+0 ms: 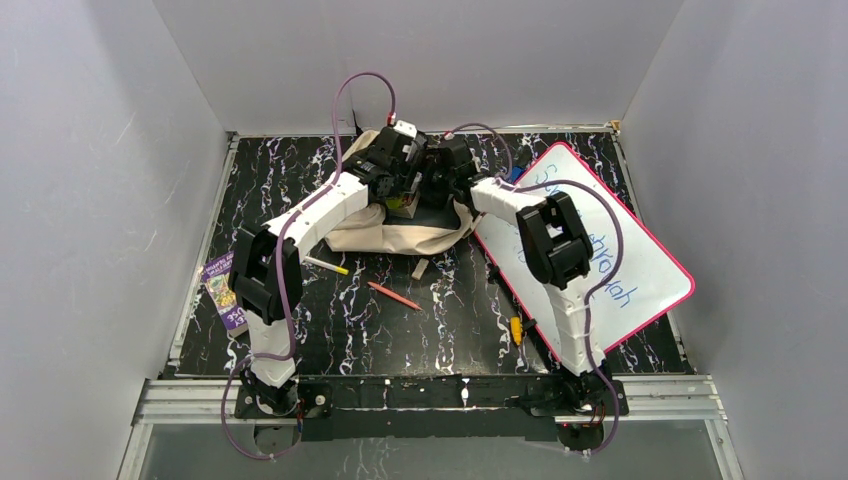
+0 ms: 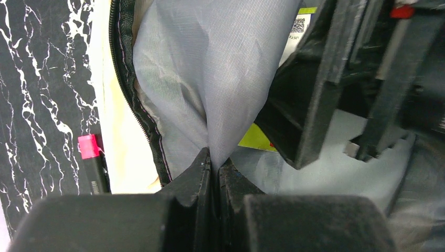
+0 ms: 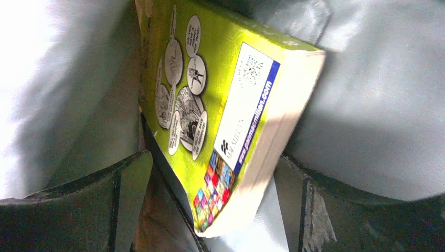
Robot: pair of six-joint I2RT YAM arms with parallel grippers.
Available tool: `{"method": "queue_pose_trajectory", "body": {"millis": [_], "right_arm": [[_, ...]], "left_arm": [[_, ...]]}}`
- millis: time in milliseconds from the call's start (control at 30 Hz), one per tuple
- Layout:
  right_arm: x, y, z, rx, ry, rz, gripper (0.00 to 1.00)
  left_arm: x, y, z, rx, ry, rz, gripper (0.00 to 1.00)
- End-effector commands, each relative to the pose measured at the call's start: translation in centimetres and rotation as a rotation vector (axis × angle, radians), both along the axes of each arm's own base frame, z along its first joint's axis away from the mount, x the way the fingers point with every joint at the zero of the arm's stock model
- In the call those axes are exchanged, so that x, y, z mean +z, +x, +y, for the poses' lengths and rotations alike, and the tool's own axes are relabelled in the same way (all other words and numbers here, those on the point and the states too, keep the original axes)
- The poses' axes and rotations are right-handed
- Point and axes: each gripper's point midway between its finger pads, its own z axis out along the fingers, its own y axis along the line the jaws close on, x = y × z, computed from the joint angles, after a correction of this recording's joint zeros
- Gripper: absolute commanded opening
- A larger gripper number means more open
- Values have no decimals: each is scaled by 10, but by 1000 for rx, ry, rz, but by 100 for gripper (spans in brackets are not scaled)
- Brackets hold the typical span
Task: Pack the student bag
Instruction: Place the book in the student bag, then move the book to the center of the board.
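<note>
The student bag (image 1: 390,238) lies at the middle of the worktop's (image 1: 450,330) far edge. The left fingers (image 2: 214,164) are pinched tight on its grey lining (image 2: 210,79), holding the mouth open. A green book (image 3: 220,105) sits inside, with the right fingers (image 3: 214,157) close on either side of it. They do not grip it yet. Packing looks barely begun: a purple book (image 1: 222,285), a red pencil (image 1: 393,295) and the whiteboard (image 1: 600,250) lie outside.
</note>
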Motion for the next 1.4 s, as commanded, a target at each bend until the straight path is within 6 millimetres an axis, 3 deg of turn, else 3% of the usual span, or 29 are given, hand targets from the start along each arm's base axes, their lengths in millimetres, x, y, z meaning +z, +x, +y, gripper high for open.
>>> {"method": "queue_pose_trajectory", "body": {"millis": [0,133,333,600,767,900,1067,1133,1200,1300,1367], "right_arm": [[67,11,-35,-83,-135,-179,93],[79,-3,-62,-128,-221,-223,93],[92,-31,-95,-146,-289,-290,93],[116,-67,-123,-116,-362,-308,99],[119,-94,-148,-84,-472,-247,99],[117,-121,-167,-43,-536,-219,99],[120,-137,-180,23,-591,-239,99],[122,-141,-184,27,-601,-246,99],[128,-148,-181,48,-566,-263,99],[144,-163,-159,128,-414,-336,99],[145,-170,-150,149,-360,-333,99]], "left_arm": [[32,5,4,29,-78,-84,0],[30,4,5,22,-95,-75,0],[30,-5,2,-5,-133,-52,36],[44,-32,9,3,-206,-39,58],[66,-62,22,29,-292,-37,66],[89,-98,54,101,-383,-82,70],[87,-146,111,267,-470,-54,71],[82,-164,129,358,-472,-54,76],[76,-183,148,472,-470,-63,78],[60,-201,159,560,-511,-73,80],[50,-207,167,620,-513,-80,85]]}}
